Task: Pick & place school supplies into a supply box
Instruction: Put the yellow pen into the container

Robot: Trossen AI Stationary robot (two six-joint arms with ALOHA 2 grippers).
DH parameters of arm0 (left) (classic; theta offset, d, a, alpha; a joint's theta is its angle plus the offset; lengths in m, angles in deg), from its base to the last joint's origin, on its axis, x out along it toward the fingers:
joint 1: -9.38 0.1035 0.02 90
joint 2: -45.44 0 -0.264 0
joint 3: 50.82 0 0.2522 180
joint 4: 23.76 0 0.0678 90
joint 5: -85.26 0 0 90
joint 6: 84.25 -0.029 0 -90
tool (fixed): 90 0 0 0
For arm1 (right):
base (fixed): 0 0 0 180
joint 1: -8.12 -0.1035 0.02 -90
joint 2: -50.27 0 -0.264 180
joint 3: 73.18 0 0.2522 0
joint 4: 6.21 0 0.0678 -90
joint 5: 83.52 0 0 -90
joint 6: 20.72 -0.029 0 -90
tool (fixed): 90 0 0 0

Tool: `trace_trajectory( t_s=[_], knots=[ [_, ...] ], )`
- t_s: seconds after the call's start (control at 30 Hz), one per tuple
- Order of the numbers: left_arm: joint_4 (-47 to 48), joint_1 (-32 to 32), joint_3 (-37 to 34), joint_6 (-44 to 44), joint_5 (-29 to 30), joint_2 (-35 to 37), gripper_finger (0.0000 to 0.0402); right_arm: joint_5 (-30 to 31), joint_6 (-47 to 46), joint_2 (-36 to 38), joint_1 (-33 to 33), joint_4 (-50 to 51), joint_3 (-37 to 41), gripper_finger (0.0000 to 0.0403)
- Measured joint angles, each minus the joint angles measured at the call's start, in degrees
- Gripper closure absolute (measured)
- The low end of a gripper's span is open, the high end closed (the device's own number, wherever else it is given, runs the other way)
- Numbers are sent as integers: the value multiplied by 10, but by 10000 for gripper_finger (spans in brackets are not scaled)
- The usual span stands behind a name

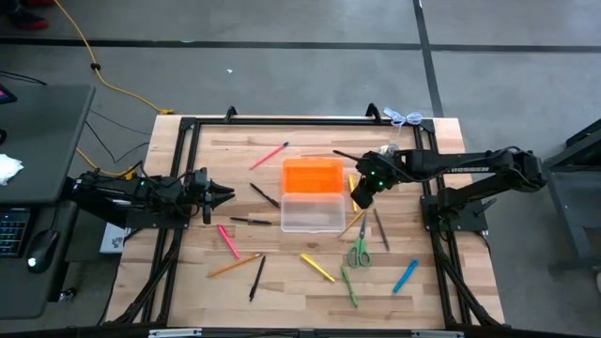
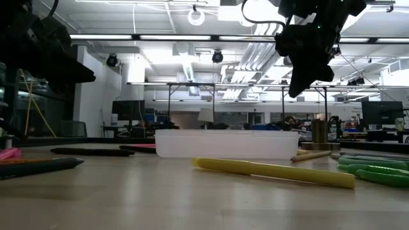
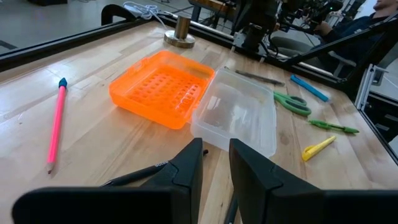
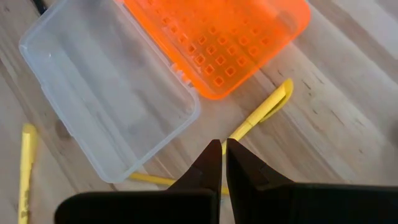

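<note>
The right claw point(image 4: 222, 149) hangs above the table point(image 1: 282, 282), fingers pressed together and holding nothing, over a yellow pen point(image 4: 264, 112) just right of the supply box point(image 1: 313, 212). The box sits mid-table, its orange lid point(image 1: 313, 176) flung open on the far side. The left claw point(image 3: 216, 163) waits at the left edge, fingers slightly parted, empty. Green scissors point(image 1: 359, 252) and other pens lie scattered around the box.

high: straight down, whole table point(image 1: 282, 272)
low: table height, level
wrists: close
shared: box point(image 1: 313, 212)
</note>
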Motion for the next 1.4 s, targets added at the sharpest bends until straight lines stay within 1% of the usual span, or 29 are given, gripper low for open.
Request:
trace_trajectory(
  t_s=[0.1, 0.27, 0.37, 0.5, 0.67, 0.83, 1.1, 1.4],
  knots=[
    [-1, 0, 0, 0, 0, 0, 291, -6, -16, 0, 0, 0, 0, 402],
    [-1, 0, 0, 0, 0, 0, 291, -28, -83, -6, 9, 1, 0, 400],
    [-2, 0, 0, 0, 0, 0, 291, -36, -91, -21, 9, 0, 0, 388],
    [-2, 0, 0, 0, 0, 0, 291, -54, -101, -46, 9, -2, 0, 361],
    [-2, 0, 0, 0, 0, 0, 291, -64, -90, -79, 11, -24, 0, 327],
    [-2, 0, 0, 0, 0, 0, 291, -70, -71, -107, 19, -36, 0, 310],
    [-2, 0, 0, 0, 0, 0, 291, -67, -42, -147, 32, -37, 0, 306],
    [-2, 0, 0, 0, 0, 0, 291, -59, -39, -153, 37, -39, 0, 306]
  ],
)
